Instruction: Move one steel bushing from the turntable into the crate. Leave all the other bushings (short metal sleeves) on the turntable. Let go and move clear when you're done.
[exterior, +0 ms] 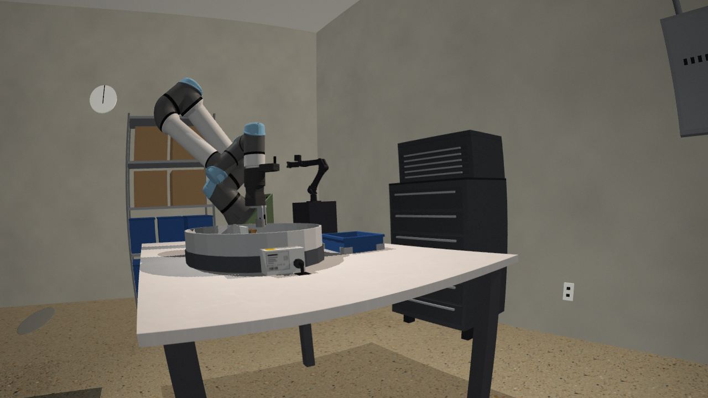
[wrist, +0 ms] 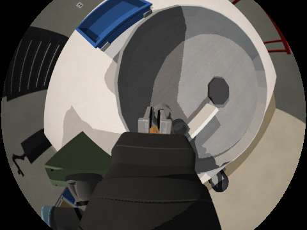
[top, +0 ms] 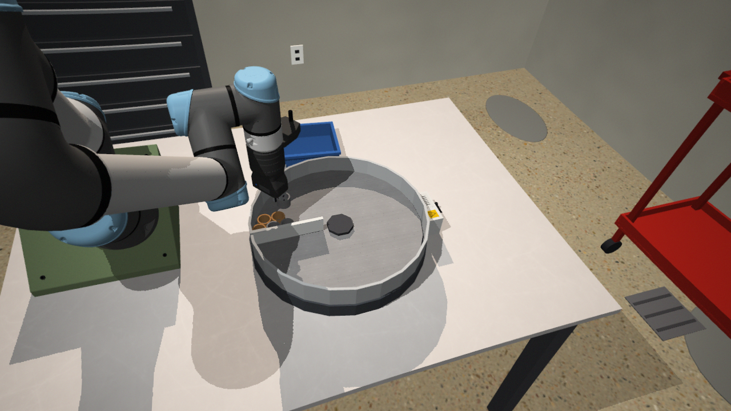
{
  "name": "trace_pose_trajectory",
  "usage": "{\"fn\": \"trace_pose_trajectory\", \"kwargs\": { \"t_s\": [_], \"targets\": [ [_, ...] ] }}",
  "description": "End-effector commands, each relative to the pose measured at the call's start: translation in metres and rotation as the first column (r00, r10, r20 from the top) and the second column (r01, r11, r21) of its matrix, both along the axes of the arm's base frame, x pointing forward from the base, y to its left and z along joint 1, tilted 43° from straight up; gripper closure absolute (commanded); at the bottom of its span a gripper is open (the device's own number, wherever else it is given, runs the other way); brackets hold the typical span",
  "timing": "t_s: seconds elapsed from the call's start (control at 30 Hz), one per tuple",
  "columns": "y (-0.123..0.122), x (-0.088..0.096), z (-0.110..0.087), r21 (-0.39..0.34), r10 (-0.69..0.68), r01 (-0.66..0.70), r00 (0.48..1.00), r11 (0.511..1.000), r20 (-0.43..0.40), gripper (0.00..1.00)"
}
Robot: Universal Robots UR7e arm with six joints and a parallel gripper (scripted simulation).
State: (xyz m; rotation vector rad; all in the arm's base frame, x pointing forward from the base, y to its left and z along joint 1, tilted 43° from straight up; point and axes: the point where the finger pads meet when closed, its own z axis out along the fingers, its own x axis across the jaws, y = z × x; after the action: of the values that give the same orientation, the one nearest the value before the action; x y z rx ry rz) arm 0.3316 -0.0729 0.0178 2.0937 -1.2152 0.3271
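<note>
My gripper [top: 279, 194] points straight down inside the grey turntable [top: 340, 229], near its left rim. It is shut on a small silvery steel bushing [top: 284, 196], held just above the turntable floor. A few brass-coloured bushings [top: 269, 218] lie together on the floor just in front of it, against a pale divider bar [top: 288, 226]. The blue crate [top: 312, 138] stands empty on the table behind the turntable. In the wrist view the fingers stand close together over the shaded floor, with an orange spot showing between them. The crate [wrist: 114, 19] lies at the upper left there.
A dark octagonal hub [top: 340, 224] sits at the turntable's centre. The raised rim surrounds the gripper, and a control box [exterior: 281, 260] is fixed on its outer side. The green robot base [top: 97, 240] is at the left. A red cart [top: 685, 225] stands off the table, right.
</note>
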Motion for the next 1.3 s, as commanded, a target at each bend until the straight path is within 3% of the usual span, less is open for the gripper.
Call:
{"fn": "trace_pose_trajectory", "kwargs": {
  "t_s": [0.0, 0.8, 0.97, 1.27],
  "targets": [
    [0.001, 0.000, 0.002, 0.000, 0.000, 0.000, 1.000, 1.000, 0.001, 1.00],
    [0.006, 0.001, 0.007, 0.000, 0.000, 0.000, 1.000, 1.000, 0.001, 1.00],
    [0.023, 0.004, 0.025, 0.000, 0.000, 0.000, 1.000, 1.000, 0.001, 1.00],
    [0.023, 0.004, 0.025, 0.000, 0.000, 0.000, 1.000, 1.000, 0.001, 1.00]
  ]
}}
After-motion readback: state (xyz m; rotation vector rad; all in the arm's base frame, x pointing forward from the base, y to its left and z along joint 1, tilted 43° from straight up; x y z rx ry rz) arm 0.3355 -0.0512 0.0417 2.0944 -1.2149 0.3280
